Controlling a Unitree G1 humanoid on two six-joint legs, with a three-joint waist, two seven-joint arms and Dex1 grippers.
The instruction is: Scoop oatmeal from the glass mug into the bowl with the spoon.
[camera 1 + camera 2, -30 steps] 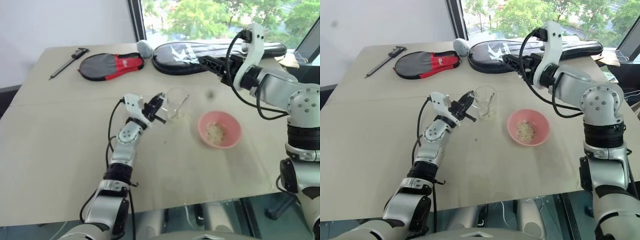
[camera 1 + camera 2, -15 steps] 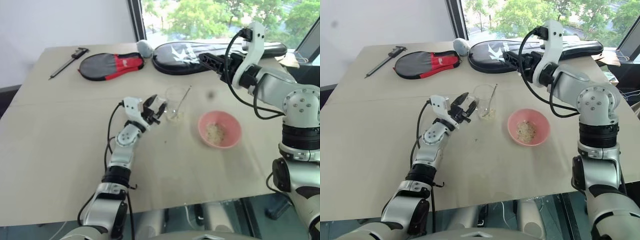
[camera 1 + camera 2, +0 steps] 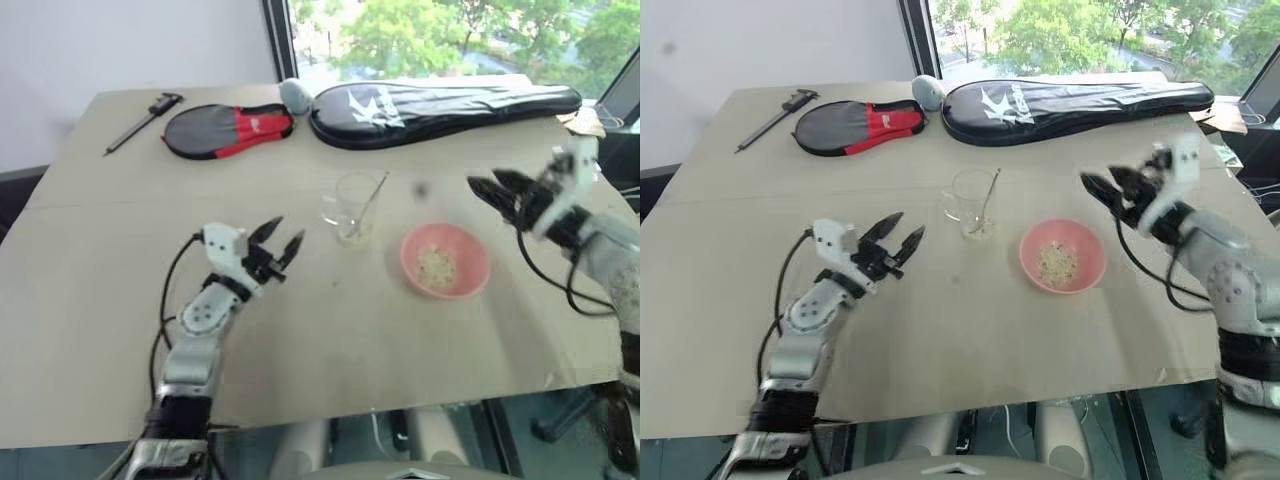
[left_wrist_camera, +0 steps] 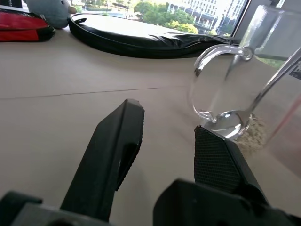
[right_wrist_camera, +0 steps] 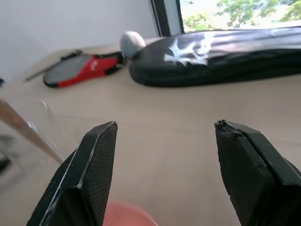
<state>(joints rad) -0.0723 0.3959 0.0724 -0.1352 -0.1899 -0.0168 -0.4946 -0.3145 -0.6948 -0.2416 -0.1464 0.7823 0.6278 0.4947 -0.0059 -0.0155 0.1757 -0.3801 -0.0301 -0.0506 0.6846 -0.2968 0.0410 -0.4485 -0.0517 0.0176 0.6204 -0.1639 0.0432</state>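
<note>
One glass mug (image 3: 354,205) stood mid-table, one spoon (image 3: 368,203) leaning inside it over a thin layer of oatmeal (image 4: 253,137). One pink bowl (image 3: 443,260) sat just to its right, holding a small heap of flakes. My two grippers were both released and empty — the left gripper (image 3: 278,241) hung left of the mug, the right gripper (image 3: 492,193) beyond the bowl's right side. Behind lay two racket covers (image 3: 225,130), one caliper (image 3: 140,123).

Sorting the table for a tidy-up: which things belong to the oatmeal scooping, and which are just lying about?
Job: glass mug, spoon standing in it, oatmeal, pink bowl.

Lying about: red and black racket cover, long black racket bag, caliper, grey ball.
</note>
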